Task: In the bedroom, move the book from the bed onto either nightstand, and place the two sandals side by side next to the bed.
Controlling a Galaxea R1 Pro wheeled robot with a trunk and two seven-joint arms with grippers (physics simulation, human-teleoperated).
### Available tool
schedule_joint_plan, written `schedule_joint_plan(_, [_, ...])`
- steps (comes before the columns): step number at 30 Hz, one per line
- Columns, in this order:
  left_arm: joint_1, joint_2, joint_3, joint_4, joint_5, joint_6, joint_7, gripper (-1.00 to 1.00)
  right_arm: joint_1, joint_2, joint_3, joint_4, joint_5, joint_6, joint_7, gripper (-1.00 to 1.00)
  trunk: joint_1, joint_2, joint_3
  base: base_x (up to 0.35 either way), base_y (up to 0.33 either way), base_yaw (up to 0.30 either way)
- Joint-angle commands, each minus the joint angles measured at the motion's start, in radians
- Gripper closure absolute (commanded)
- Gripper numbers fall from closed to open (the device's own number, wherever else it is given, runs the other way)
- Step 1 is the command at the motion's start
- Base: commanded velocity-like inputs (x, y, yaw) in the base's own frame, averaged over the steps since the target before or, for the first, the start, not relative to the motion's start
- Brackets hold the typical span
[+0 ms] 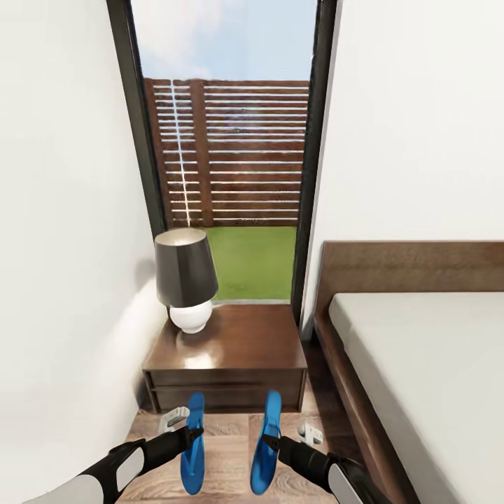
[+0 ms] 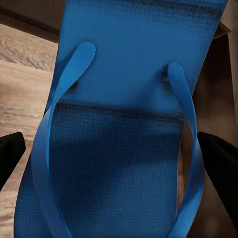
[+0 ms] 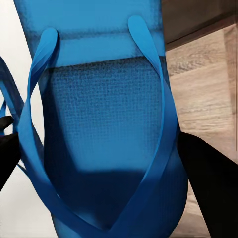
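a: white-walled bedroom, a tall dark-framed window point(image 1: 227, 154) ahead with a slatted fence and grass beyond it. the wood-plank floor point(image 1: 231, 483) runs between the left wall and the bed point(image 1: 427, 371), and the nightstand point(image 1: 234, 353) sits in that gap, against the window, with a dark-shaded lamp point(image 1: 185, 280) at its back left corner.

b: and the sandals?

a: both are off the floor, one in each arm. the left gripper point(image 1: 190, 434) is closed across the left sandal point(image 1: 192, 451), a dark finger point(image 2: 10, 156) against each long edge in the left wrist view. the right gripper point(image 1: 271, 441) grips the right sandal point(image 1: 266, 451) the same way. they hang edge-on, heels toward the nightstand's drawer front, roughly parallel with a gap between them.

b: so that part is half done?

a: i'd say so. they are carried to a spot just in front of the nightstand, already lined up as a pair, but not yet set down. lowering and releasing both is what's left there.

b: the book?

a: i can't find it. the nightstand top holds just the lamp, and the visible stretch of grey mattress is bare. whether the book lies further down the bed i can't tell, so i judge that step as still open.
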Motion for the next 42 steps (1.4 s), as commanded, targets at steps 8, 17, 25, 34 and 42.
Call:
schedule_joint_plan(8, [0.0, -0.021, -0.008, -0.002, 0.01, 0.007, -0.005, 1.0, 0.0, 0.001, -0.001, 0.014, -0.008, 0.005, -0.003, 1.0, -0.031, 0.056, 0.024, 0.0, 0.0, 0.0])
schedule_joint_plan(17, [0.0, -0.049, -0.007, 0.001, 0.01, 0.007, -0.001, 1.0, 0.0, 0.002, -0.006, 0.004, -0.01, 0.006, 0.0, 1.0, -0.065, 0.119, 0.052, 0.0, 0.0, 0.0])
schedule_joint_plan(25, [-0.001, -0.05, -0.007, 0.0, 0.01, 0.008, -0.004, 1.0, 0.0, 0.002, -0.004, 0.002, -0.011, 0.006, 0.001, 1.0, -0.096, 0.175, 0.077, 0.0, 0.0, 0.0])
schedule_joint_plan(34, [0.0, -0.05, -0.007, 0.001, 0.01, 0.008, -0.004, 1.0, 0.0, 0.002, -0.001, 0.001, -0.01, 0.006, 0.0, 1.0, -0.131, 0.238, 0.106, 0.0, 0.0, 0.0])
schedule_joint_plan(42, [-0.001, -0.051, -0.007, 0.001, 0.01, 0.008, -0.004, 1.0, 0.0, 0.002, 0.001, 0.002, -0.01, 0.006, 0.0, 1.0, -0.161, 0.294, 0.131, 0.0, 0.0, 0.0])
